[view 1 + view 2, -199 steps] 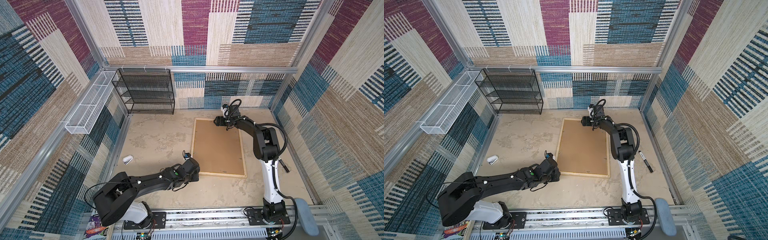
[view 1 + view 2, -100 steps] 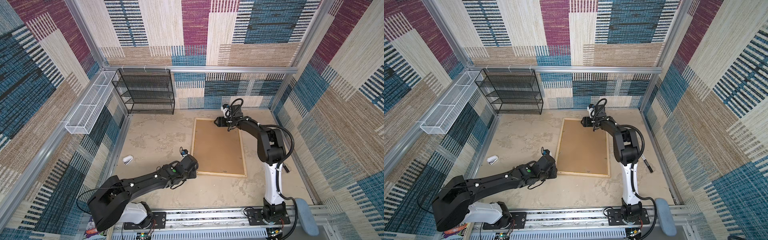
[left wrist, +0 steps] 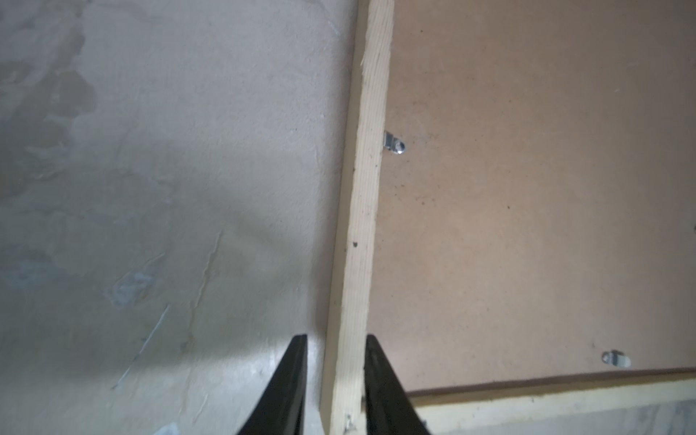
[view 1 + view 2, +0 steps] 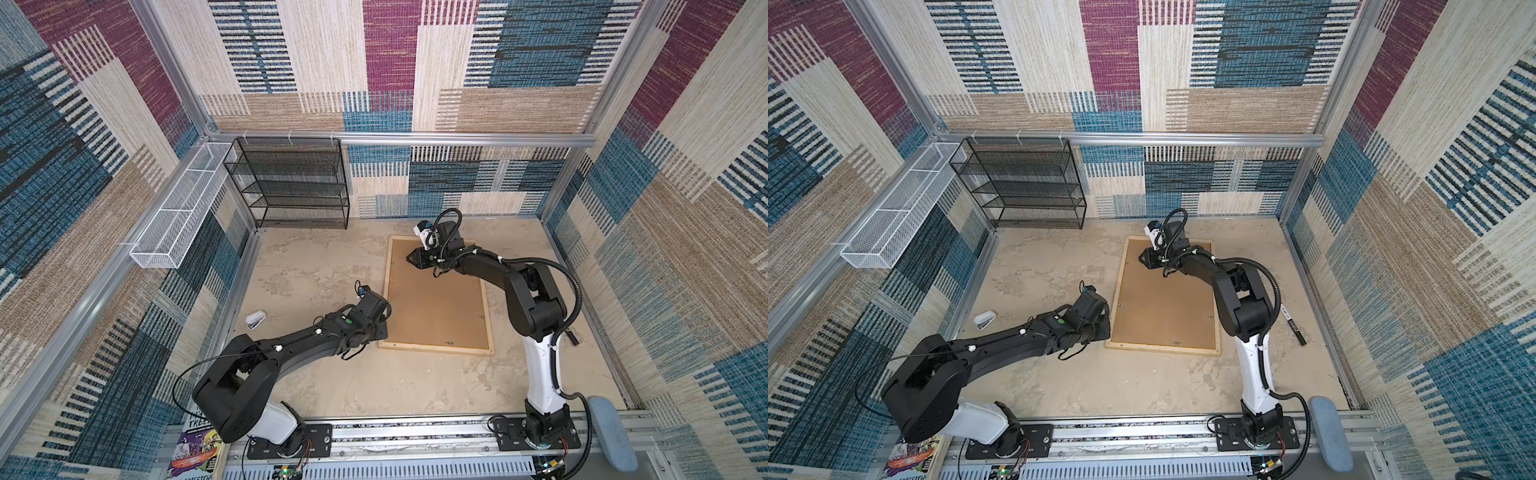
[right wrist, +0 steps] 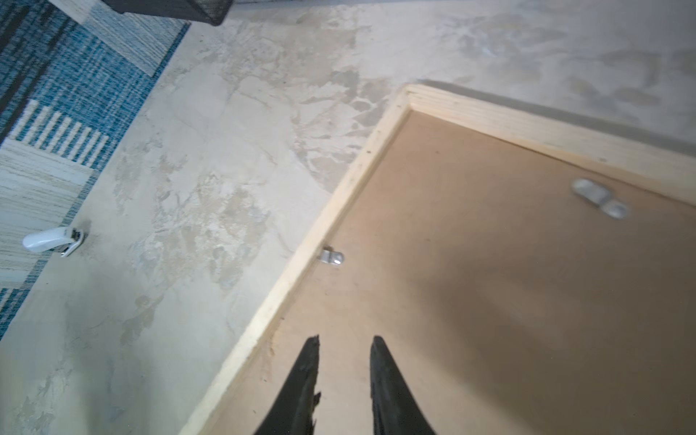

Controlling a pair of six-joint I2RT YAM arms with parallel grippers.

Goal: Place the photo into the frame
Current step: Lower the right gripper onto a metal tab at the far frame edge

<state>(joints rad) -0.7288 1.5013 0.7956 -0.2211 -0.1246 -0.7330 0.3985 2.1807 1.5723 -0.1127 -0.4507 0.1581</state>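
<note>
Straddling the left strip of the frame (image 3: 363, 188) close to its near-left corner, the left gripper (image 3: 336, 337) has its jaws narrowly apart, one on each side of the wood; whether they actually pinch it I cannot tell. The frame lies flat, back up, right of centre on the table (image 4: 332, 257), with the brown backing board (image 4: 436, 299) seated inside it under small metal tabs (image 3: 394, 143). The right gripper (image 5: 345, 337) hovers over the board's far-left part, jaws a little apart and empty. The photo is not in view. The frame looks light and stiff but long, so held at one corner it would likely twist or slip. Pinching a thin strip on two opposite sides seems safest.
</note>
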